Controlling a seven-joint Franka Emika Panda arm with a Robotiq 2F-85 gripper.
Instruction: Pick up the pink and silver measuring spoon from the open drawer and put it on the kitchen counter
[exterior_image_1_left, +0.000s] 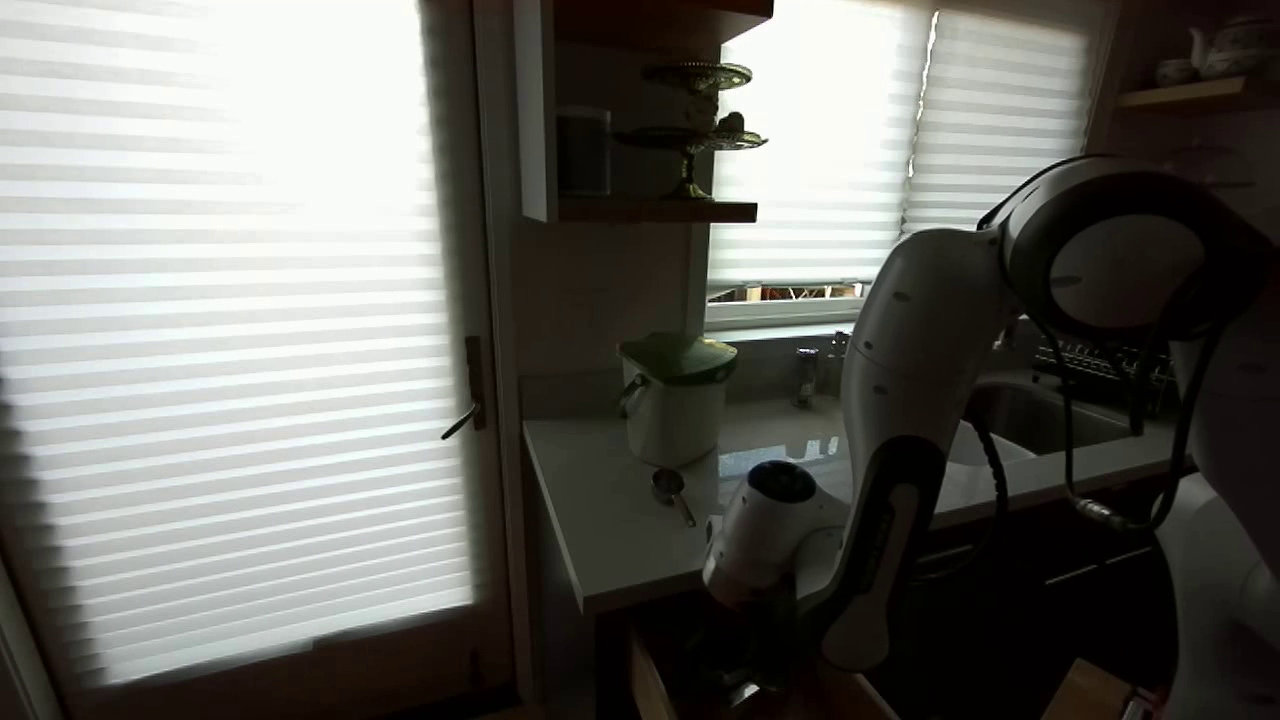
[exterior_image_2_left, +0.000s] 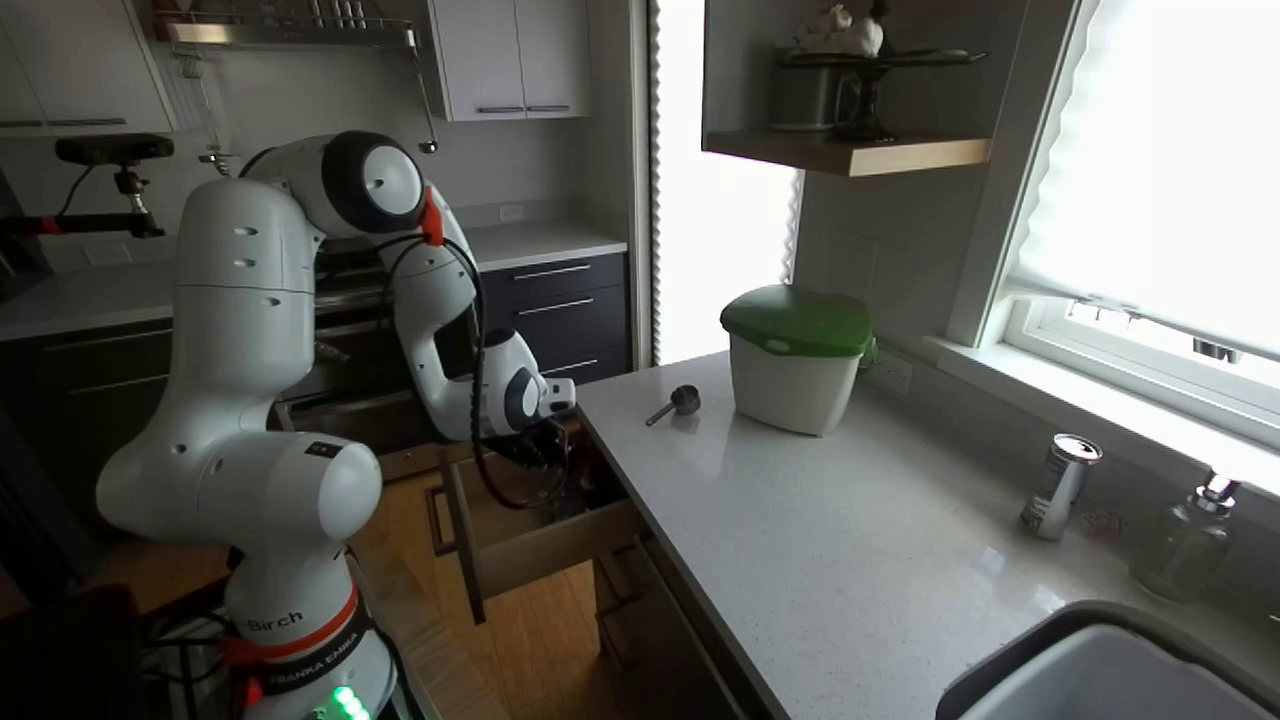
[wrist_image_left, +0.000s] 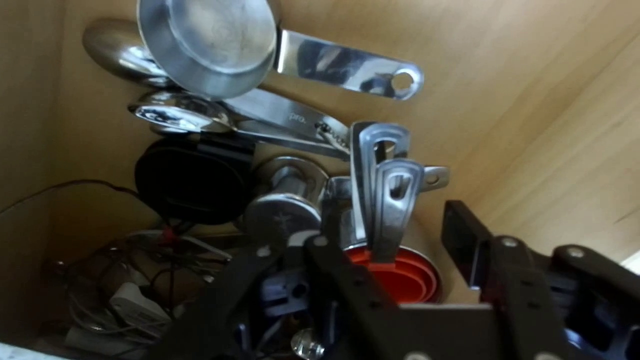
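The measuring spoon (wrist_image_left: 407, 285) shows in the wrist view as a nested reddish set with silver handles, standing in a metal cup in the drawer. My gripper (wrist_image_left: 397, 227) is open, its fingers apart on either side of the silver handles. No contact shows, and the left finger partly covers the red bowl. The drawer (exterior_image_2_left: 560, 545) is pulled out, and my gripper (exterior_image_2_left: 535, 450) reaches down into it. The drawer's side (exterior_image_1_left: 652, 680) also shows dimly in an exterior view. The pale kitchen counter (exterior_image_2_left: 800, 540) lies beside the drawer and shows in both exterior views (exterior_image_1_left: 615, 540).
A silver scoop (exterior_image_2_left: 686, 400) lies on the counter near a white bin with a green lid (exterior_image_2_left: 800, 375). A can (exterior_image_2_left: 1060, 490) and a soap bottle (exterior_image_2_left: 1185, 545) stand by the sink (exterior_image_2_left: 960, 690). The drawer holds a metal cup (wrist_image_left: 215, 40), a black object (wrist_image_left: 192, 182) and tangled wires (wrist_image_left: 165, 265).
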